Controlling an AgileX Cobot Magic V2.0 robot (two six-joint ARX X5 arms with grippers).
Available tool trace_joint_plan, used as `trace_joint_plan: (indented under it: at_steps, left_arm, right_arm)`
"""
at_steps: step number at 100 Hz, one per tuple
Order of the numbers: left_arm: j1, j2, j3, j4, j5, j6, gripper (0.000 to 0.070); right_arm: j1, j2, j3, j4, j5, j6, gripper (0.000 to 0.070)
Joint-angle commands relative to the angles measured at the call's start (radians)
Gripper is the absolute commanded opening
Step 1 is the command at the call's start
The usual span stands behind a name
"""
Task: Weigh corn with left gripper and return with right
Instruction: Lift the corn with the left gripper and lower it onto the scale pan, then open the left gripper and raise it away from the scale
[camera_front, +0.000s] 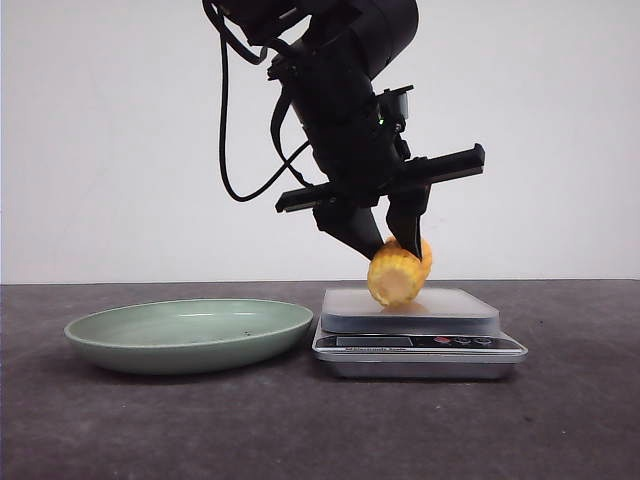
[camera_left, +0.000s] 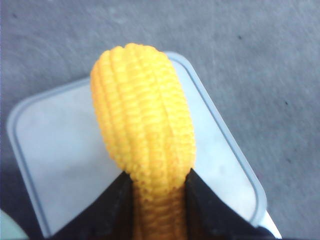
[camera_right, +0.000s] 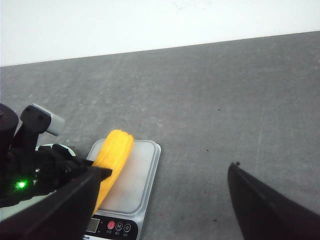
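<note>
Front view has your left claw (camera_front: 385, 240) pinching the corn (camera_front: 398, 275) around its middle, the cob at or just above the scale (camera_front: 410, 312) platform, right of the green plate (camera_front: 190, 333). It looks light and stiff, but the rounded kernel rows could roll, so take it across the middle. Your right claw (camera_right: 165, 200) hangs spread, holding nothing.
</note>
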Motion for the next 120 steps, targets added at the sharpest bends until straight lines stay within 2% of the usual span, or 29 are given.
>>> trace_joint_plan:
  at_steps: [1,53,58,70,75,96,120]
  left_arm:
    - [-0.008,0.021,0.022,0.024,-0.006,0.02,0.0004]
    - [-0.008,0.068,0.022,0.039,0.001,0.028,0.0007]
    - [-0.008,0.068,0.022,0.043,0.001,0.028,0.006]
    - [-0.008,0.068,0.022,0.032,0.001,0.028,0.0331]
    - [-0.008,0.068,0.022,0.024,0.001,0.028,0.0386]
    - [-0.01,0.04,0.023,0.007,0.001,0.03,0.0393]
    - [-0.01,-0.106,0.023,0.023,-0.003,0.078,0.0393]
  right_arm:
    - [0.003,0.003,0.021,0.0,-0.005,-0.001,0.0514]
    - [0.003,0.003,0.021,-0.018,-0.019,-0.003,0.0514]
    - [0.003,0.003,0.021,-0.018,-0.019,-0.005,0.0514]
    - [0.003,0.003,0.021,-0.018,-0.019,-0.005,0.0514]
    - [0.003,0.003,0.021,-0.018,-0.019,-0.005,0.0514]
    - [0.003,0.003,0.021,-0.018,-0.019,-0.005,0.0514]
    - [0.003,0.003,0.021,-0.018,-0.019,-0.005,0.0514]
